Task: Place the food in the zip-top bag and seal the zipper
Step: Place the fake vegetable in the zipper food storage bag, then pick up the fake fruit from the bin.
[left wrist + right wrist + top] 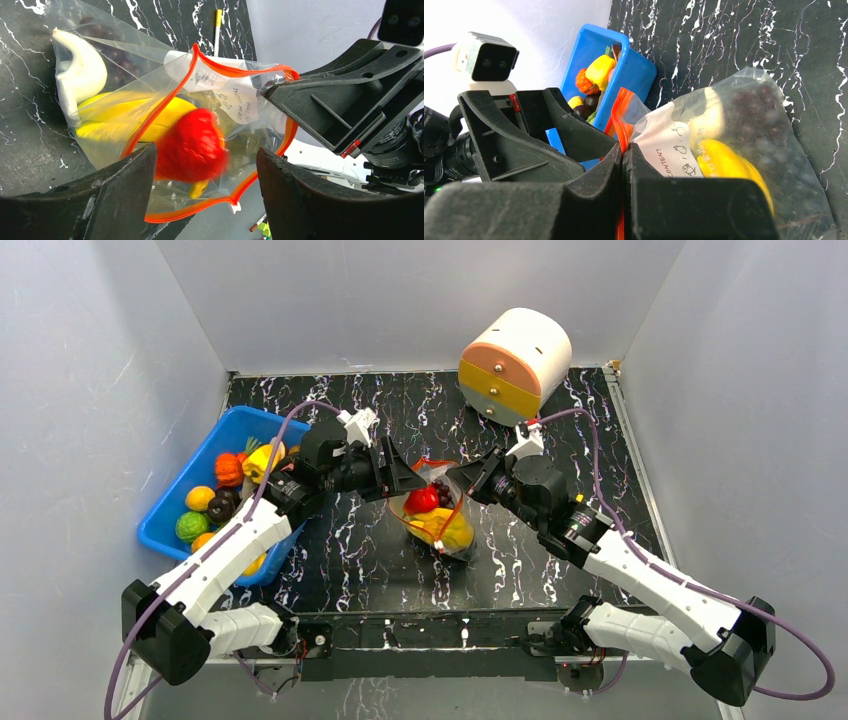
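The zip-top bag lies mid-table with its mouth held up and open. It holds a yellow banana, a white piece and purple grapes. My right gripper is shut on the orange-red zipper at the mouth's edge by the white label. My left gripper is open at the mouth. A blurred red food piece is between its fingers, inside the ring of the zipper. In the top view the left gripper and right gripper flank the mouth.
A blue bin with several more toy fruits, such as an orange one, stands at the left, and shows in the right wrist view. A cream cylinder with orange and yellow drawers lies at the back right. Grey walls enclose the table.
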You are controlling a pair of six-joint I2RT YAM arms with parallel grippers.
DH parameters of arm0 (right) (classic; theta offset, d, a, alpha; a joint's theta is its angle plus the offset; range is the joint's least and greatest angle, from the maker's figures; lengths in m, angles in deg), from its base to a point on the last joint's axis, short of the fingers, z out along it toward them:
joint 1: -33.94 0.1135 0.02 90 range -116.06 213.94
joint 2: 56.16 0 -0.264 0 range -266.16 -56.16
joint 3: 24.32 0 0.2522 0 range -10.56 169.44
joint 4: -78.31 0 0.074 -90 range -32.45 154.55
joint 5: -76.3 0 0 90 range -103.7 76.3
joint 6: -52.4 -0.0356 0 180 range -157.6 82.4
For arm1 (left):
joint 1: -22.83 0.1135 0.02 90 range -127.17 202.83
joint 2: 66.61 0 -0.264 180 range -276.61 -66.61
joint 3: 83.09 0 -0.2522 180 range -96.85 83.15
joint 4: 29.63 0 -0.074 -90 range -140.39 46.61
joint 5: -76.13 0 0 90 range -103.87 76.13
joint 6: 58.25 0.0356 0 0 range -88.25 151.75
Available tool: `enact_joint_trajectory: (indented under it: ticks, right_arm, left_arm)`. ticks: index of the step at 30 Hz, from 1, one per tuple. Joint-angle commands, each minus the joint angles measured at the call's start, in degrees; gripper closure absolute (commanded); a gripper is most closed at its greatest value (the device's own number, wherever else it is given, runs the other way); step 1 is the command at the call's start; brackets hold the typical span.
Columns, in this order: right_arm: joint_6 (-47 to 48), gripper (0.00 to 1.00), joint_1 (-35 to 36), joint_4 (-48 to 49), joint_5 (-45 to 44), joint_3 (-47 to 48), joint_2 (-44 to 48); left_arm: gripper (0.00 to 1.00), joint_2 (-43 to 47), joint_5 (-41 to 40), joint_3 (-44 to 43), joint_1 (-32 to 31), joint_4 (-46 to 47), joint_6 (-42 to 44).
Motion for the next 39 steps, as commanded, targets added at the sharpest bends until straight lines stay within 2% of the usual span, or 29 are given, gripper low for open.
enact_joint_trajectory:
  ticks: [1,9,17,21,26,30,36,39]
  right_arm:
    - [0.0,1.00,-0.2,7.5,-0.3,1.0,2.3]
    - [1.1,1.00,-0.2,7.2,-0.8,1.0,3.2]
    - [5.4,1.00,-0.1,2.5,-0.9,4.0,3.7]
    - [6.5,1.00,-0.1,0.5,-0.6,5.6,3.6]
    - [9.2,1.00,-0.2,-1.9,-1.5,6.4,4.7]
    - [9.4,1.00,-0.1,-2.4,-2.4,5.6,5.8]
    - [9.8,1.00,-0.2,-2.5,-2.4,4.3,6.8]
    - [11.1,1.00,-0.1,-4.4,-2.4,5.7,6.6]
  left_arm:
    - [0.27,0.4,0.0,-3.3,-0.3,-1.8,0.8]
    - [0.24,0.8,0.1,-6.0,-0.3,-4.5,2.4]
    - [0.27,-0.8,-8.7,-16.2,-0.3,-19.0,10.4]
    - [0.27,0.4,-18.5,-17.2,-0.3,-23.8,14.1]
    - [0.21,1.8,-33.4,-18.5,-0.4,-29.3,15.9]
    - [0.24,1.7,-44.7,-19.6,-0.2,-31.4,14.9]
    - [0.31,0.3,-52.0,-21.0,1.8,-32.3,15.1]
    - [0.35,-1.2,-52.0,-22.2,6.1,-33.9,15.7]
